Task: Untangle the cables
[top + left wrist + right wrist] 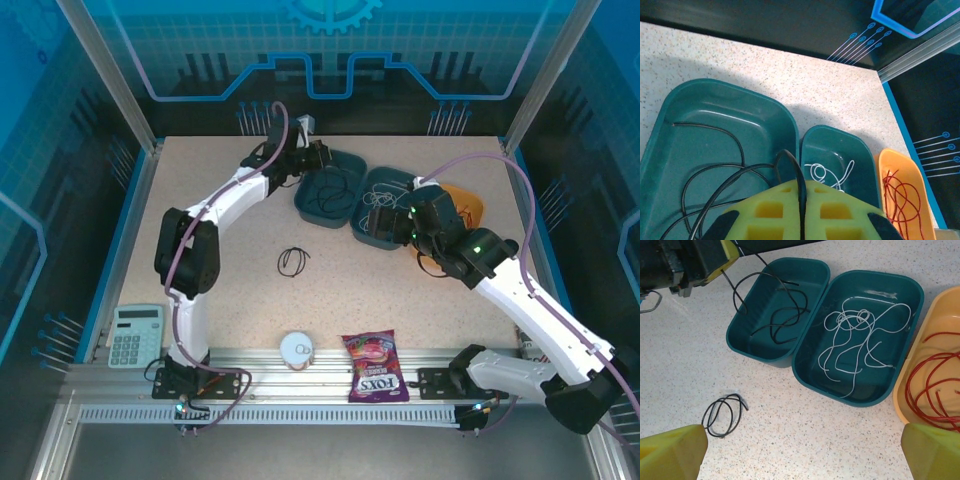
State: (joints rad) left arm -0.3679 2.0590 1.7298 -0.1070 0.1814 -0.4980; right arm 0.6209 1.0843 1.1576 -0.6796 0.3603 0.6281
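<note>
Black cable (705,125) pinched by the left gripper (801,192) over a teal tray (730,85)
Its loose loops are spread along the tray's length, a strand rising into the pinch. The white cable (858,345) is coiled in the neighbouring teal tray (900,345), the red cable (935,385) in the orange tray (912,365). The right gripper (805,455) is held wide open above the table (790,430).

"FOX'S" brand name on the purple candy bag (373,366), its smaller print too small to read
</note>
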